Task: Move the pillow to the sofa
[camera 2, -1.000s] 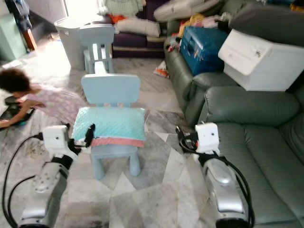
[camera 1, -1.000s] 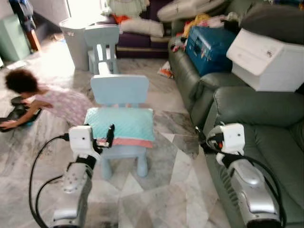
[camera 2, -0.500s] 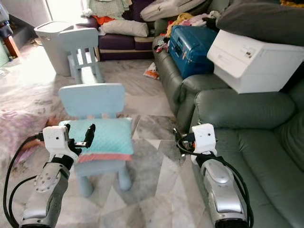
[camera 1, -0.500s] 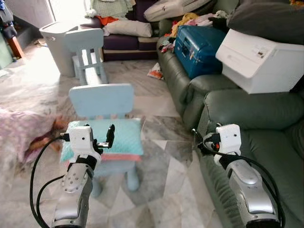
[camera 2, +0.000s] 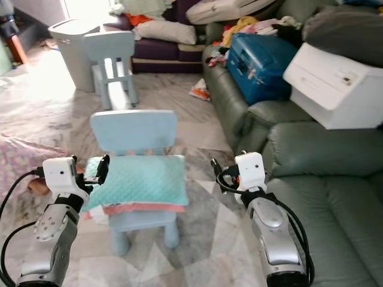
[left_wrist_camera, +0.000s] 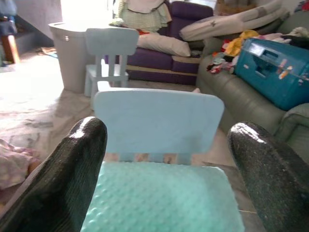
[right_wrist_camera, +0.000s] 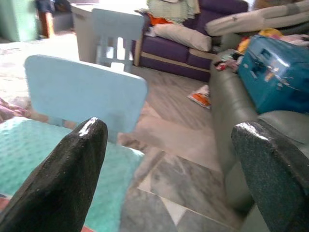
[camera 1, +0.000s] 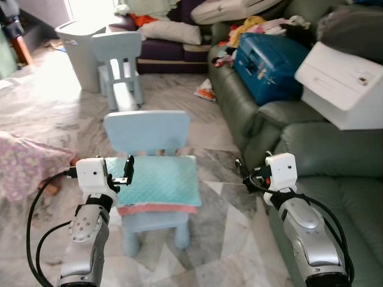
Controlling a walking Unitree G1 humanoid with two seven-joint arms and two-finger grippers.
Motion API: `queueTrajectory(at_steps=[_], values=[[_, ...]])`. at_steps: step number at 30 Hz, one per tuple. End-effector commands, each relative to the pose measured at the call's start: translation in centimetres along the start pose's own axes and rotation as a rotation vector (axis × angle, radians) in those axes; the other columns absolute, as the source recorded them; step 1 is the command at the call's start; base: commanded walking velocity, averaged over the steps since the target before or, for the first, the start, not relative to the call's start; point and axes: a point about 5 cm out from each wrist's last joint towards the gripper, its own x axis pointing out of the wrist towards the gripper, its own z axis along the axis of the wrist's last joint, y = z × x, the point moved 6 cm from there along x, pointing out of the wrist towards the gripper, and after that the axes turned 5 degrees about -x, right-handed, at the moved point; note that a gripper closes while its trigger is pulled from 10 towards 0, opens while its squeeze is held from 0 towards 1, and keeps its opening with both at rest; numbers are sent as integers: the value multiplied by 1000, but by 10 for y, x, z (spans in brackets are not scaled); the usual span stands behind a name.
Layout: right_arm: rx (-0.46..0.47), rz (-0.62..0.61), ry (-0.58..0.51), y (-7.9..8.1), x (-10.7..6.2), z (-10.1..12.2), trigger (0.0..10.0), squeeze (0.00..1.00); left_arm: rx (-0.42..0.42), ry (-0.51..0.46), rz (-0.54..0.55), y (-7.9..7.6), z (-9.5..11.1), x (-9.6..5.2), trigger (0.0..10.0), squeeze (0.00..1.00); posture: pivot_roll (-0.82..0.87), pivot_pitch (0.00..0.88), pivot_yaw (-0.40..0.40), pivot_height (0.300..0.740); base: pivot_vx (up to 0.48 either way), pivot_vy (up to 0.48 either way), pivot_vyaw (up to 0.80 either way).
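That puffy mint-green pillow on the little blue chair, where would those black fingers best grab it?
Probably by its two short ends, one gripper per side. The mint-green bumpy pillow lies flat on the small pale-blue plastic chair, with its ends at or past the seat's sides, and the backrest blocks the far side. The left gripper is open at its left end; the right gripper, also open, is apart to the right.

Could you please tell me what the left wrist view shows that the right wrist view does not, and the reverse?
Left wrist view alone: the whole width of the mint-green dimpled pillow.

Right wrist view alone: the orange-and-white packet on the marble floor.

Both: the near light-blue plastic chair, the blue suitcase on the grey-green leather sofa, and each open pincer's black fingers.
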Motion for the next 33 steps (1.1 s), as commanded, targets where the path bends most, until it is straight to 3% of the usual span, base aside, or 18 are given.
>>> queueTrajectory(at_steps=[1,21,33], values=[[-6,-20,6,-9,-2,-1,10000,0,6,6,-17,-6,-1,2,10000,0,-118,0,-64,740,0,0,0],[1,-18,-1,-5,-4,-1,10000,0,34,-3,-3,-4,1,3,10000,0,-122,0,-57,740,0,0,0],[-10,-9,-5,-2,-3,-1,10000,0,26,5,-1,-2,0,2,10000,0,-123,0,-53,740,355,0,0]])
